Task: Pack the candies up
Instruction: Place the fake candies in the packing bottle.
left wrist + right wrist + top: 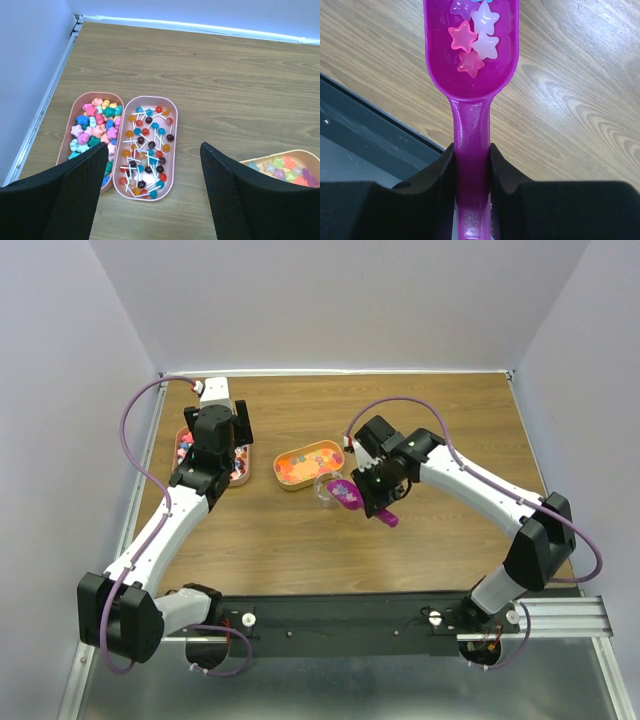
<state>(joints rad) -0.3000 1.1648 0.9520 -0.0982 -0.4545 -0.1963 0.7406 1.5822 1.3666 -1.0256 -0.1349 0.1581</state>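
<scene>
My right gripper (471, 162) is shut on the handle of the magenta scoop (471, 75). Several star-shaped candies (472, 42), pink, white and red, lie in its bowl, held above the wood table. In the top view the right gripper (378, 495) holds the scoop (345, 492) next to a small clear cup (324, 486), in front of a peach tray of orange and yellow candies (303, 462). My left gripper (152, 200) is open and empty, hovering near a tray of lollipops (146, 145) and a tray of pastel flower-shaped candies (95, 127). It also shows in the top view (222, 430).
The two left trays (240, 470) sit close to the left wall and its metal rail (47, 100). A corner of the middle tray (285, 167) shows at the right of the left wrist view. The black front rail (350, 618) runs along the near edge.
</scene>
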